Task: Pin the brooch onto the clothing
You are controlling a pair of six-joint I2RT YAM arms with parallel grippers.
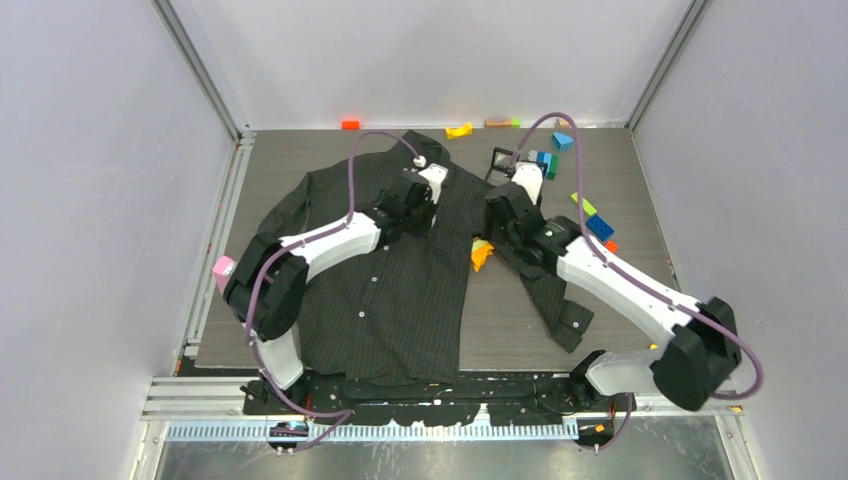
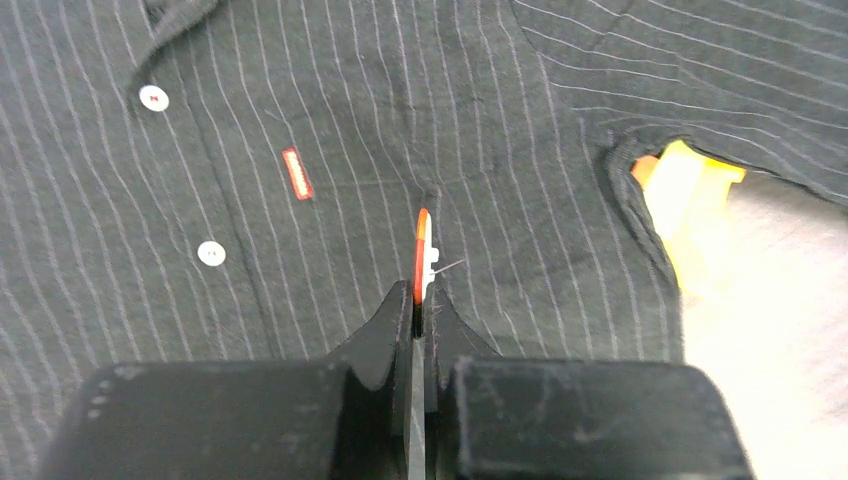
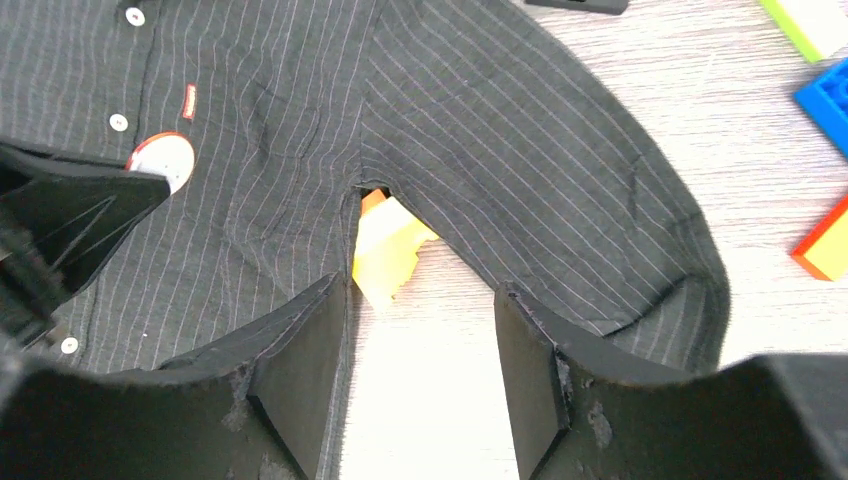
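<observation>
Peeking edge-on from left tool [image 2: 421,308]: brooch [image 2: 421,258]

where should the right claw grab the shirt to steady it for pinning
Probably the side edge of the shirt just below the armpit, approached from the sleeve side: there the edge lies free, raised over a yellow block, close to the brooch the left claw holds.

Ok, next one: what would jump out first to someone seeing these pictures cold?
A dark pinstriped shirt lies spread across the table. The left gripper is shut on a round brooch with an orange rim, held edge-on over the chest near the red tag. The right gripper stands open by the armpit, where a yellow block peeks out from under the cloth; bright blocks are scattered at the far right.
</observation>
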